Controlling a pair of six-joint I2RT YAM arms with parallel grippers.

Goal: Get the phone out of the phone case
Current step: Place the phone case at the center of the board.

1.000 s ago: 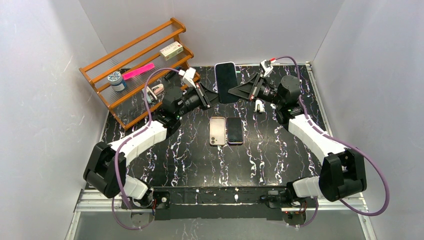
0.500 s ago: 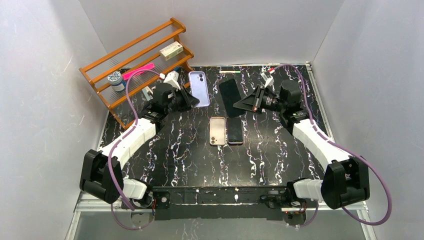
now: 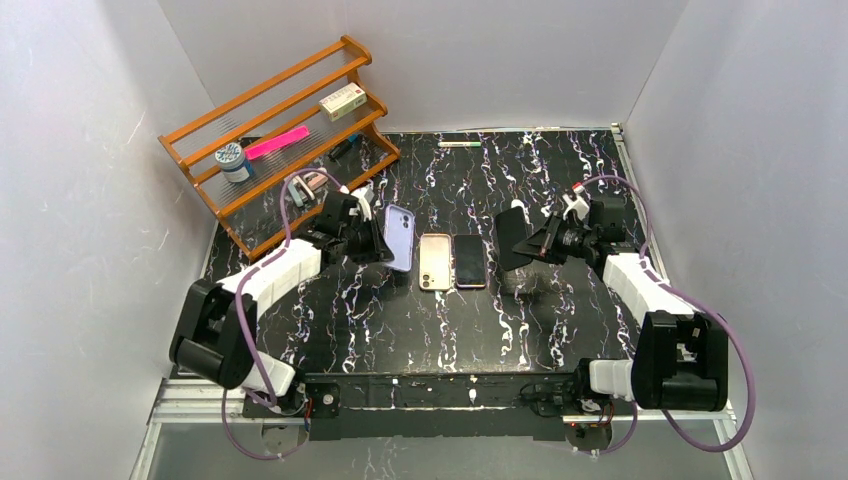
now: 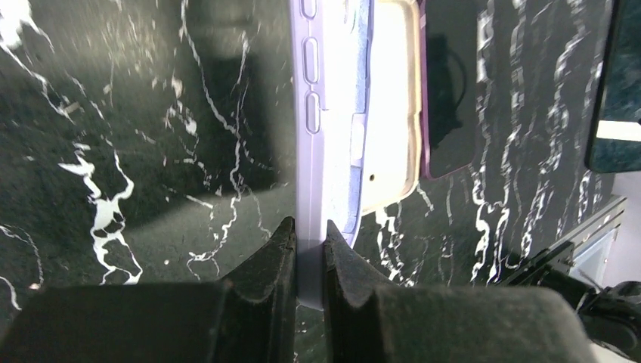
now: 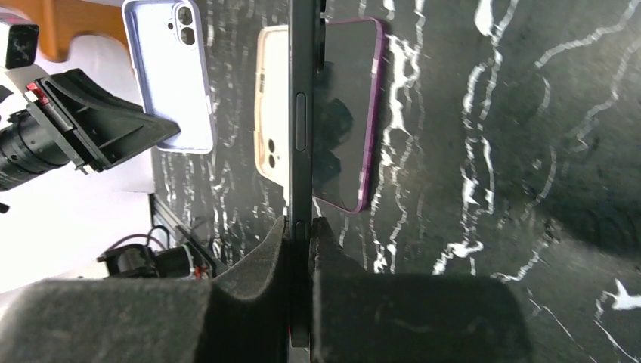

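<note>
- The phone (image 3: 512,238) is out of its case. I see a bare black slab, turned on edge and raised over the right side of the counter (image 3: 400,320).
- The right end effector (image 5: 300,227) has it pinched at one end, with its fingers closed down to the phone's thickness.
- The phone case (image 3: 399,238) is lavender, with camera cutouts near its top corner. It is held on edge over the left side, well apart from the phone.
- I cannot tell whether the case's lower edge touches the counter.
- The left end effector (image 4: 308,231) is clamped across the case's thin wall, its fingers nearly together.
- Between the two held items, a beige case (image 3: 434,262) and a purple-rimmed handset (image 3: 470,262) lie flat on the counter, side by side.
- The beige case shows its open inside.
- At the back left stands a wooden rack (image 3: 355,48). It carries a pink strip (image 3: 277,142), a small box (image 3: 342,101) and a lidded jar (image 3: 232,160).
- A thin pen (image 3: 460,144) lies near the far edge.
</note>
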